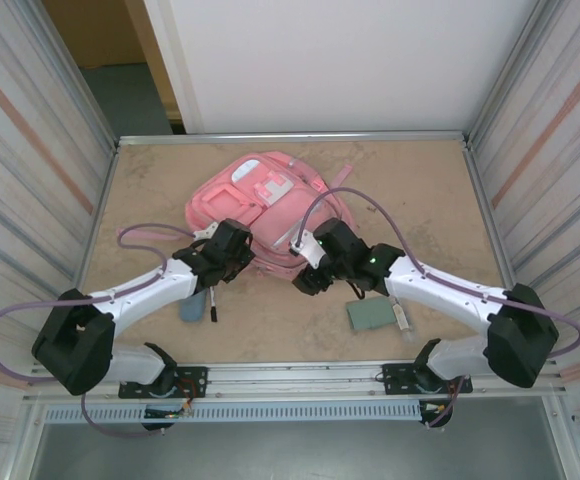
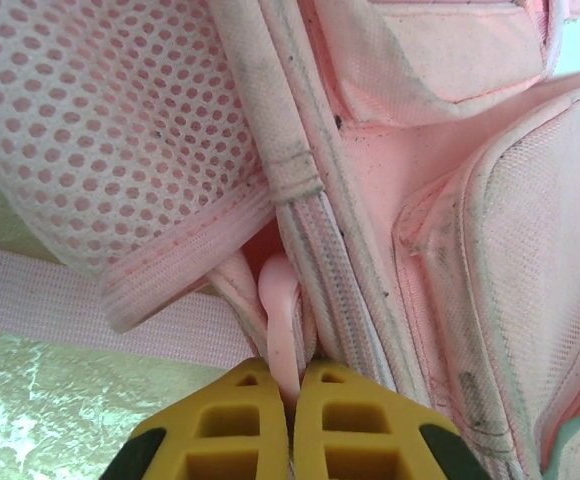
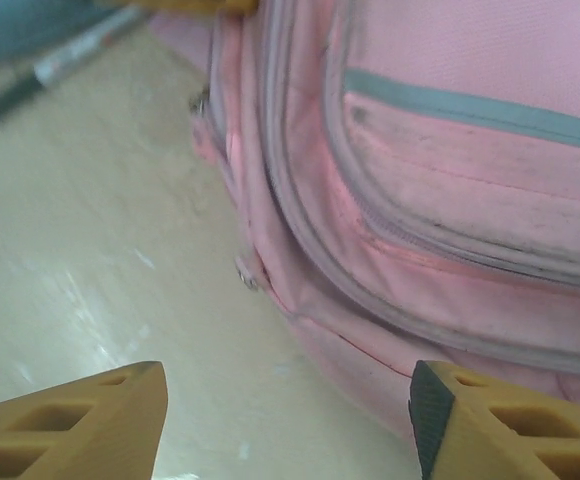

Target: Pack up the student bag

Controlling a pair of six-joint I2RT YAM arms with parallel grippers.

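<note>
The pink student bag (image 1: 260, 200) lies flat on the table, its white-trimmed front pockets facing up. My left gripper (image 1: 232, 256) is at the bag's near-left edge. In the left wrist view the left gripper (image 2: 292, 375) is shut on a pale pink zipper pull (image 2: 280, 310) beside the zip track and a mesh side pocket (image 2: 110, 130). My right gripper (image 1: 307, 280) is at the bag's near edge. Seen from the right wrist, this gripper (image 3: 288, 400) stands open over bare table, with the bag's bottom corner (image 3: 420, 230) just ahead of its fingers.
A blue-grey pouch (image 1: 192, 306) and a white pen (image 1: 213, 306) with a black cap lie under the left arm. A grey-green notebook (image 1: 372, 315) with a marker (image 1: 400, 318) lies under the right arm. Metal walls enclose the table on both sides.
</note>
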